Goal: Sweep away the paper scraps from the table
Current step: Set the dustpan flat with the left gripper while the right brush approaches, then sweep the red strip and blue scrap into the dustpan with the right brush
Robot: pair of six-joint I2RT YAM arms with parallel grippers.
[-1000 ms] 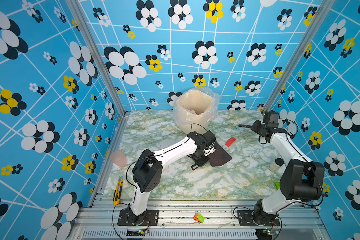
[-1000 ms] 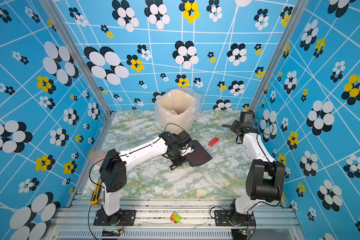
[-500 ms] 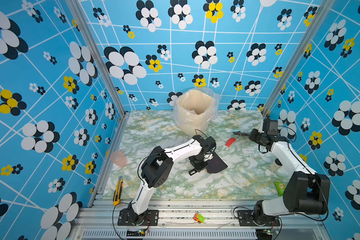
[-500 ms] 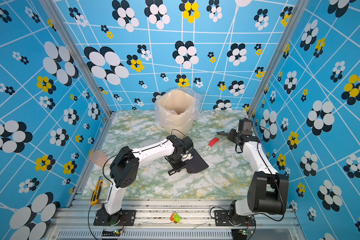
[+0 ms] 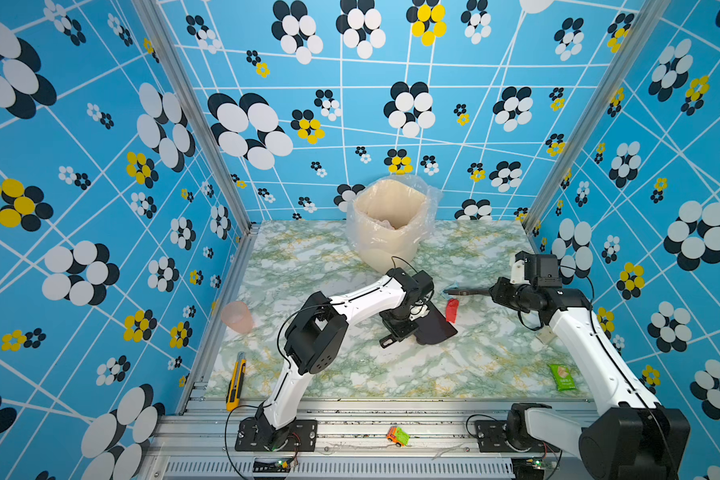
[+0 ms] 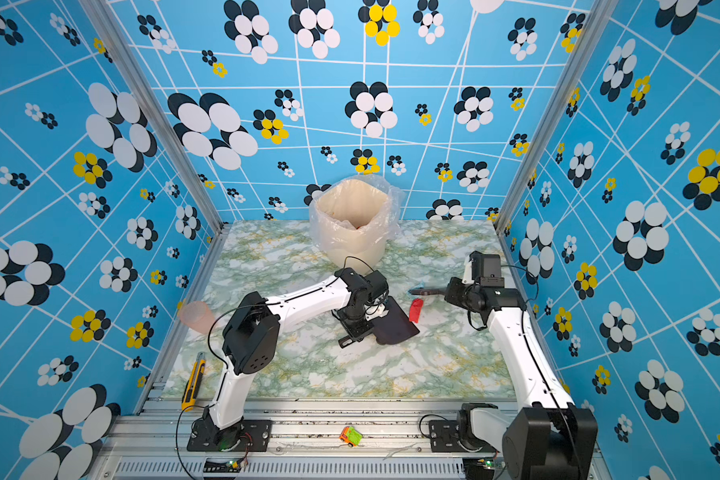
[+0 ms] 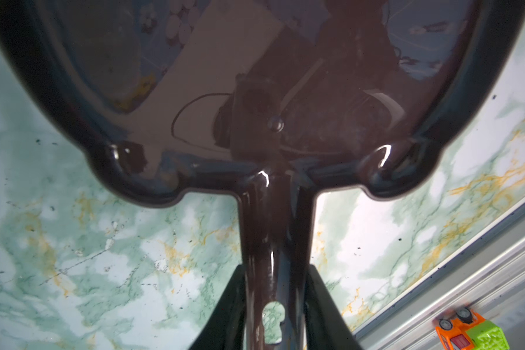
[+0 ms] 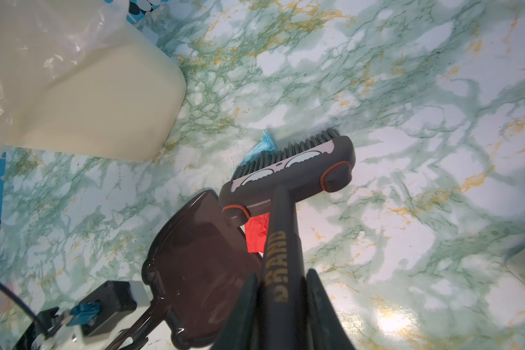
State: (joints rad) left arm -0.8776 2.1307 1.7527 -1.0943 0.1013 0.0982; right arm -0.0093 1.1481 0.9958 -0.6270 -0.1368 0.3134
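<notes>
On the marble table (image 5: 350, 374) a red paper scrap (image 5: 452, 309) (image 8: 256, 235) lies against the rim of a dark brown dustpan (image 5: 435, 328) (image 8: 200, 266). My left gripper (image 5: 406, 322) (image 7: 275, 303) is shut on the dustpan's handle. My right gripper (image 5: 495, 293) (image 8: 282, 303) is shut on the handle of a grey brush (image 5: 462, 292) (image 8: 288, 169). The brush head is just behind the red scrap. A light blue scrap (image 8: 264, 147) sits at the bristles on their far side.
A cream bin with a plastic liner (image 5: 391, 224) stands at the back middle. A pink cup (image 5: 237, 316) and a yellow utility knife (image 5: 235, 380) are along the left rail. A green snack packet (image 5: 561, 376) lies front right and a toy car (image 5: 397, 436) on the front rail.
My right arm has brought the brush forward and leftward from the back right. The red scrap has shifted forward to the dustpan's rim. The dustpan has moved slightly toward the front.
</notes>
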